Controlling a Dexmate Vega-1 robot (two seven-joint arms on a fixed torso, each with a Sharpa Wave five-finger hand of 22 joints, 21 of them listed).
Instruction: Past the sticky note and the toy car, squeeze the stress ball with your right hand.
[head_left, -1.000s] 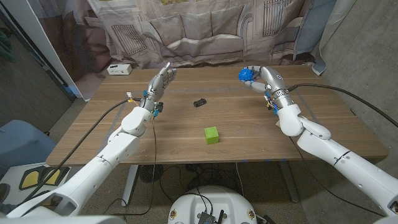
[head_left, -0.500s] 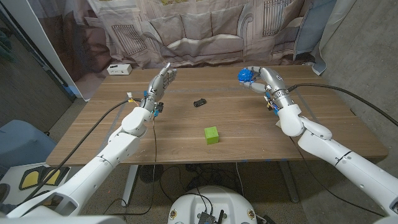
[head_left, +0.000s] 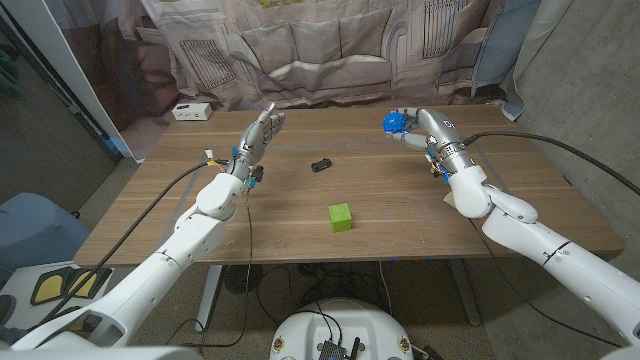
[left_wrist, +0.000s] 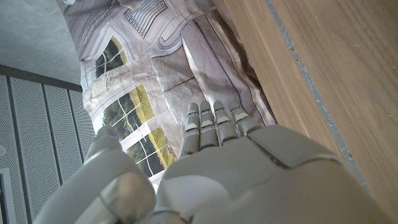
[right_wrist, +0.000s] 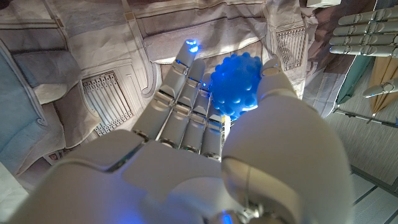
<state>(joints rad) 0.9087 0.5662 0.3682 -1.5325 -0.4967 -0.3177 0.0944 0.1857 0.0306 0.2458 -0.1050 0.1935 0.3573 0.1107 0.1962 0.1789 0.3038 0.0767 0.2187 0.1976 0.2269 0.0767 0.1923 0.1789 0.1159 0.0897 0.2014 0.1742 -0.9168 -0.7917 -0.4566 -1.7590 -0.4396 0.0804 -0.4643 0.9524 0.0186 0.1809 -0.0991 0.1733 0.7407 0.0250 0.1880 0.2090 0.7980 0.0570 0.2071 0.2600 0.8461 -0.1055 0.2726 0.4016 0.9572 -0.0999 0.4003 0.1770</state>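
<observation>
**A:** Where's the target?

**B:** Blue stress ball (head_left: 395, 121) is held above the far right of the bench (head_left: 300, 190), past the toy car (head_left: 321, 164) and the green sticky note block (head_left: 340, 217). Right hand (head_left: 425, 128) is on it.

**A:** Gripping or just touching?

**B:** Gripping, as far as I can judge. In the right wrist view the ball (right_wrist: 235, 87) is caught between the fingers (right_wrist: 186, 93) on one side and the thumb on the other — nubs glow blue against the palm. The ball is lifted well clear of the bench.

**A:** So which step?

**B:** Reach looks done; the squeeze is now easing off. How much the ball is compressed isn't clear — it reads roughly round.

**A:** Left side?

**B:** Left hand (head_left: 256, 134) is raised over the left part of the bench, fingers straight and close together, holding nothing. Left wrist view shows the same hand (left_wrist: 211, 174), extended past the bench edge toward the backdrop. Well apart from the car and the note.

**A:** Next move?

**B:** My read — curl the right fingers harder, evenly, thumb opposing, so the ball deforms without popping out sideways. Keep the wrist steady. Left arm needs nothing.
</observation>
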